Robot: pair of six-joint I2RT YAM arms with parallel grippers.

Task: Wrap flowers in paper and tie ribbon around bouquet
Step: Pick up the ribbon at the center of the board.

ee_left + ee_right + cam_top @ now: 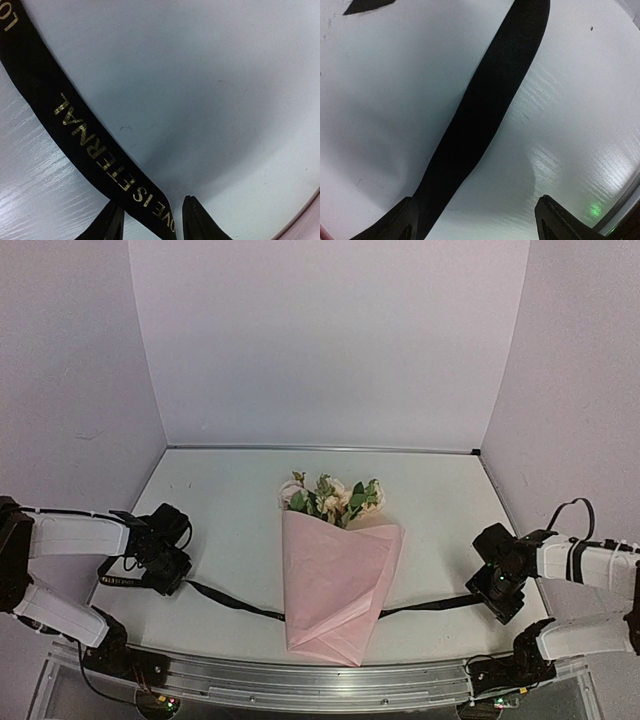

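The bouquet lies mid-table: pale pink and cream flowers [330, 498] stick out of the far end of a cone of pink paper [335, 585]. A black ribbon [235, 602] runs under the cone and out to both sides. My left gripper [178, 578] is at the ribbon's left end. In the left wrist view the ribbon [90, 135], printed with gold letters, passes between the narrowed fingers of that gripper [150, 220], with a slim gap still showing. My right gripper [497, 602] is at the right end. Its jaws [477, 220] stand wide, and the ribbon [485, 105] runs past the left finger [402, 222].
White walls close in the table [230, 500] at the back and on both sides. A metal rail [320, 680] carrying both arm bases runs along the near edge. A pink paper edge [305, 220] shows at the left wrist view's lower right corner.
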